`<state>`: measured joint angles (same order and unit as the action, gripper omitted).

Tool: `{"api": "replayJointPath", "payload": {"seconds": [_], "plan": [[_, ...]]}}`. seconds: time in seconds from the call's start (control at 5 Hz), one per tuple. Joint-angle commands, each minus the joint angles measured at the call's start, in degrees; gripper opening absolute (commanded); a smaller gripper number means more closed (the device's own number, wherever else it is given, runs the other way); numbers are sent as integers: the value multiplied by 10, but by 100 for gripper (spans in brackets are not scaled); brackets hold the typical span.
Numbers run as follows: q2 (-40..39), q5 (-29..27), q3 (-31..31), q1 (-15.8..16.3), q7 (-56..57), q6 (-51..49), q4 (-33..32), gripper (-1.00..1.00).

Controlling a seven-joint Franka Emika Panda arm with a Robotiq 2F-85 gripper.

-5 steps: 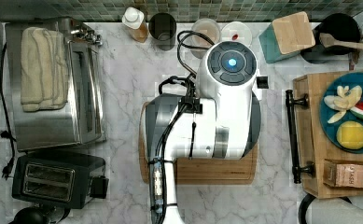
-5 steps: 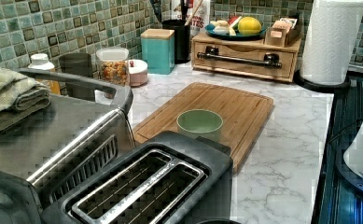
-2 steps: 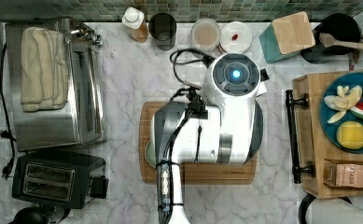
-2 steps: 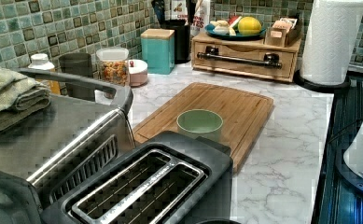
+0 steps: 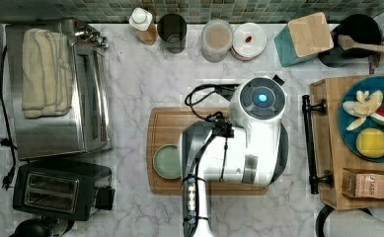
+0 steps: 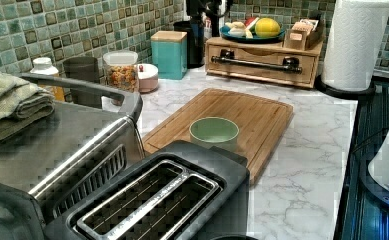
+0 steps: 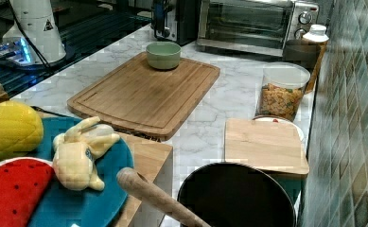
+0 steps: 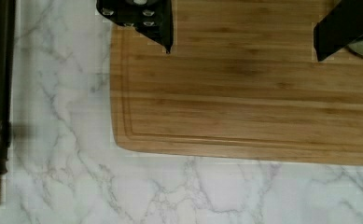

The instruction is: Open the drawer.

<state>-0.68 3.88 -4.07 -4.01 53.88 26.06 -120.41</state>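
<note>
Since the earlier frames, the white arm (image 5: 239,148) has shifted toward the top view's right, nearer the closed light-bamboo drawer (image 6: 262,67) with its black bar handle (image 5: 308,143). Approach step is in hand. Gripper (image 8: 242,35) fingers stand spread over the brown grooved cutting board (image 8: 263,93). Next: reach the handle, straddle the bar, close.
</note>
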Motion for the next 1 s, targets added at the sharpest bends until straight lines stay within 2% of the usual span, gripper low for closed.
{"api": "replayJointPath", "payload": {"seconds": [0.2, 0.4, 0.6, 1.0], "plan": [[48, 76, -90, -41, 129, 124, -68, 100], [39, 85, -88, -59, 152, 155, -77, 100], [36, 70, -95, -70, 182, 207, -102, 100], [-12, 92, -95, -93, 180, 248, -92, 100]]}}
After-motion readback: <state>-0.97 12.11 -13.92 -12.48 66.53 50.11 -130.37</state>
